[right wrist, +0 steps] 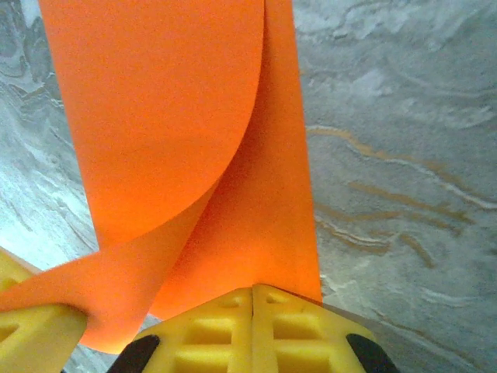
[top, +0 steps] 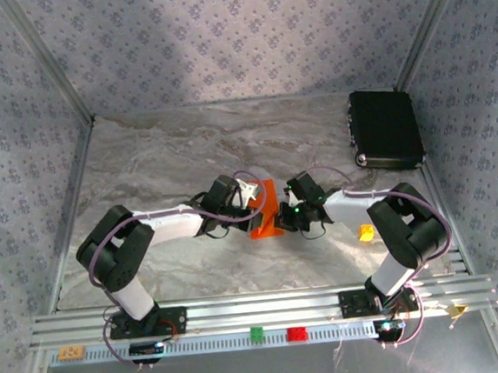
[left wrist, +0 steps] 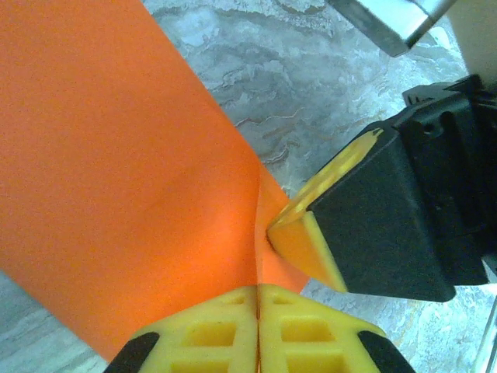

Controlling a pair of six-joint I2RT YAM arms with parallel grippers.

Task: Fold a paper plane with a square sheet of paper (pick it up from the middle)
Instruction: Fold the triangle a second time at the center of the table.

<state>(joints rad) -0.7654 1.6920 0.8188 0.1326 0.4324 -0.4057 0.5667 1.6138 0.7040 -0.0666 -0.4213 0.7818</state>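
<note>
Starting at far left, noted a small tan block (top: 70,352) on the front rail (top: 202,342), well apart from the work. Further along the same rail, recorded a small green block (top: 257,333).

Found the left gripper (top: 256,202) near the middle of the marble table (top: 142,161), clenched on the square sheet of paper (top: 266,213). Confirmed from the left wrist view: yellow pads (left wrist: 210,338) pressed flat together with the sheet's edge pinched between them.

Found the sheet itself between the two grippers at table centre, bright orange, unmarked, lying mostly flat with one part lifted. Observed from the right wrist view one part curling over another in a smooth bend — no sharp crease visible there.

Recorded a small red block (top: 296,333) on the rail, just beside the green one.

Found the right gripper (top: 284,215) facing the left one across the sheet, pressing down on it; checked its yellow pads (right wrist: 311,334), closed together on top of the paper. Noted from the left wrist view the two fingertip pairs near each other, at an angle, only the left pair gripping the paper.

Noted a small yellow-orange block (top: 367,232) on the table beside the right arm's elbow. Logged a black box (top: 386,128) at the far right corner — closed, well apart from the paper.
</note>
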